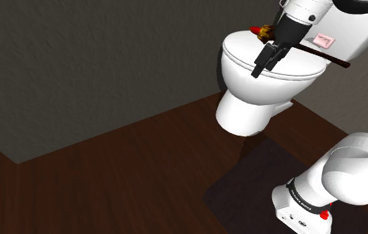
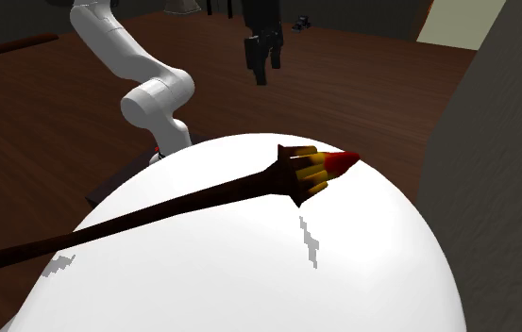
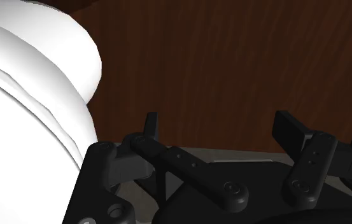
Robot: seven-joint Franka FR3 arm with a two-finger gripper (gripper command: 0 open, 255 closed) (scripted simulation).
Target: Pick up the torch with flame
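torch | lies on toilet lid | hand off to the side, released, empty

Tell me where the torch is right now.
The torch lies flat on the closed white toilet lid; in the second exterior view its red-and-yellow flame end points toward that view's right, the dark handle toward its lower left.

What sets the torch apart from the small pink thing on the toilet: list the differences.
The torch is long and thin; the pink thing is small, flat and squarish.
The torch is dark brown with a red and yellow flame tip; the pink thing is pale pink.
The torch lies across the toilet lid; the pink thing lies on the white surface beyond it.
Both lie flat, unheld.
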